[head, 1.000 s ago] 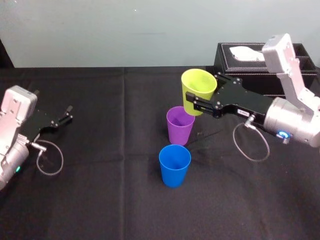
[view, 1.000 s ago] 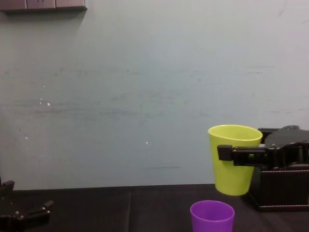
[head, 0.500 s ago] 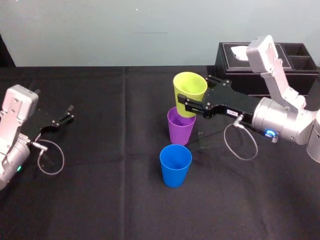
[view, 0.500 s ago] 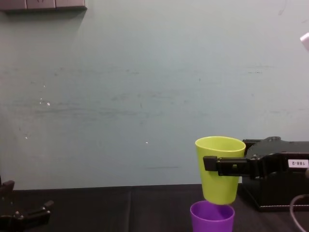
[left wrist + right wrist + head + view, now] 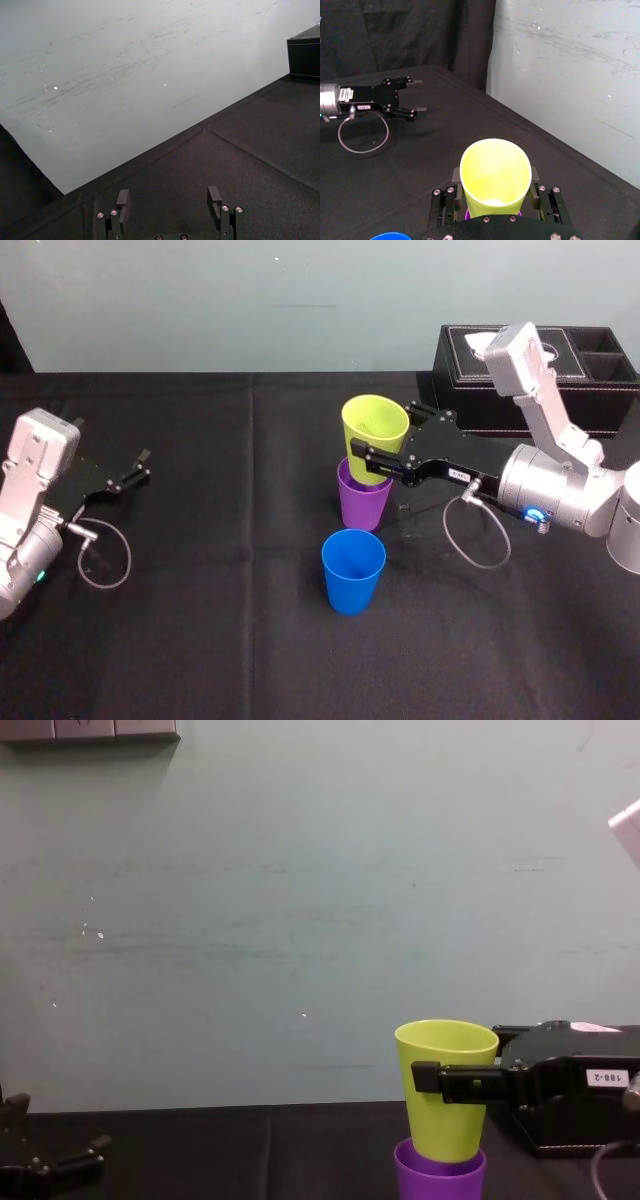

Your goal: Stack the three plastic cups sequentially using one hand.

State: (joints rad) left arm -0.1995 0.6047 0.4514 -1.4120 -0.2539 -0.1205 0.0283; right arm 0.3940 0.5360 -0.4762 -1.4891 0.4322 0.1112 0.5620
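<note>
obs: right pincer [image 5: 495,182] clenched on the yellow-green cup [image 5: 375,428], one finger on each side of the wall, below the rim. the arm reaches in from the robot's right, fingers about level and well above the worktop [image 5: 200,590].

key relation: the yellow-green cup sits directly over the purple cup [image 5: 364,505], with its base already inside the purple mouth. chest view: both long axes upright and close to in line, the yellow-green one perhaps a touch toward the right. most of the yellow-green wall stands above the purple rim, so i judge it entered but not seated. the near finger hangs not far above the purple rim. cannot tell whether the walls touch inside.

judgement: what remains here is a short straight drop along the shared axis, then release. any sideways pull while clamped would likely tip the purple cup, which stands free on the cloth.

blue cup [image 5: 352,575]: upright on the worktop, mouth up, nearer the robot than the stacked pair and apart from it, a shade to the left. the right arm is the closer one to it.

left pincer [image 5: 170,197]: parked at the far left of the worktop, fingers spread, nothing between them, well apart from all the cups.

look of the cups: plain smooth tapered tumblers, like size, thin rims, no handles. light and slick, i expect, so they should nest easily.

black tissue box [image 5: 560,380] at rear right, behind the right arm, clear of the stack.
</note>
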